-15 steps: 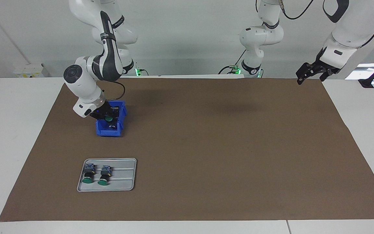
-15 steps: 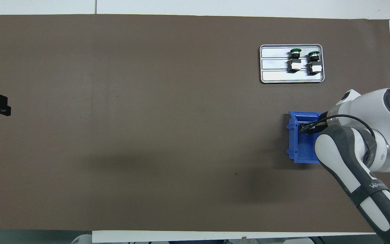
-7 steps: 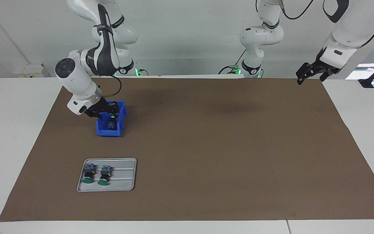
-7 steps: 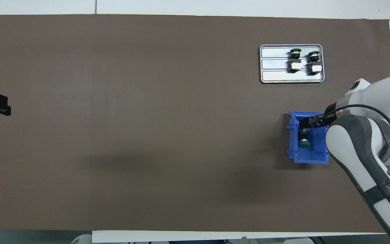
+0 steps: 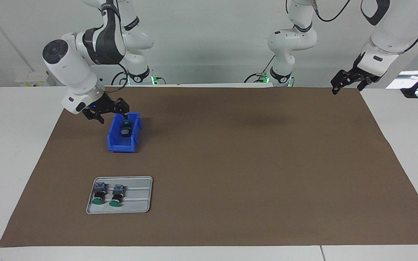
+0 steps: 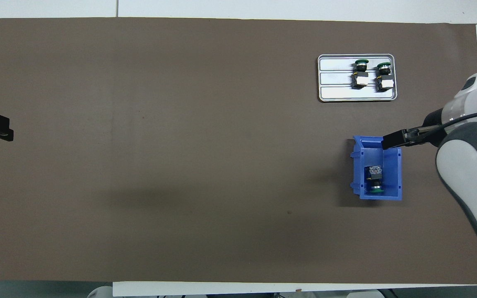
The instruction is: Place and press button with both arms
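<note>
- Button (image 5: 125, 129): green-capped push-button with black body and blue-grey terminal block, lain inside the blue bin, cap end toward the robots, terminal block away from them. It is touched by no gripper.
- Blue bin (image 5: 116, 144): open-topped plastic bin, set on the brown mat toward the right arm's end of the table, nearer to the robots than the metal tray.
- Right gripper (image 5: 108, 110): raised in the air over the bin's edge away from the robots, tilted, clear of the button; fingers are seen spread apart and nothing is carried.
- Left gripper (image 5: 347, 82): held waiting in the air over the middle of the mat's edge at the left arm's end of the table; fingers are spread, nothing is held.
- Metal tray (image 5: 140, 208): shallow grey ribbed tray, placed on the mat farther from the robots than the bin.
- Two further buttons (image 5: 107, 194): alike in type, laid side by side in the tray, green caps pointed away from the robots.
- Brown mat (image 5: 252, 166): spread over the white table (image 5: 9, 145), most of its surface bare.
</note>
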Controlling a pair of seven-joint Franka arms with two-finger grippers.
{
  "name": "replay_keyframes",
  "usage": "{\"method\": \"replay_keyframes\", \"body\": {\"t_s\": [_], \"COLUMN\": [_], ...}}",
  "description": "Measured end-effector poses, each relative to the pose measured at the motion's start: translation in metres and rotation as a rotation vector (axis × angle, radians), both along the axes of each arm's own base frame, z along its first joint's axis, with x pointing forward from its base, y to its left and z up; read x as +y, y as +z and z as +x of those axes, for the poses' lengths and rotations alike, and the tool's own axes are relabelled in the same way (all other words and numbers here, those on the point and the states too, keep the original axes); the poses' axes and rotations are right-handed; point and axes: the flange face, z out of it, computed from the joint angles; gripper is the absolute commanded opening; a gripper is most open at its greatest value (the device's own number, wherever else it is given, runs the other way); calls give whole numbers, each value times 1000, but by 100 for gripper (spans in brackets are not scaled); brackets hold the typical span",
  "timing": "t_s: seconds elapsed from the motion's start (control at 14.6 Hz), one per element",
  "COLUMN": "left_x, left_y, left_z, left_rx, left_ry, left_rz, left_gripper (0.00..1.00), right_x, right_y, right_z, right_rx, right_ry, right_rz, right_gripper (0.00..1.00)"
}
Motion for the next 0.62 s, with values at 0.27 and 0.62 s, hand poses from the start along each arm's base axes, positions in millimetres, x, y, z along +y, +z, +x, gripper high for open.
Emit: {"method": "replay_keyframes", "body": {"t_s": [0.27, 0.62], "left_x": [0, 0], "left_y": [0, 0], "left_z": [0, 0], "left_rx": [0, 0], "left_ry": [-1, -1], "left_rz": [0, 0], "left_gripper": [100, 100], "right_x": [-28, -51], "right_y": [94, 151], "right_z": [-4, 0], "right_rx": [-16, -34], "right_ry": [-7, -61], "right_rz": [-101, -80], "right_gripper": [100, 100]}}
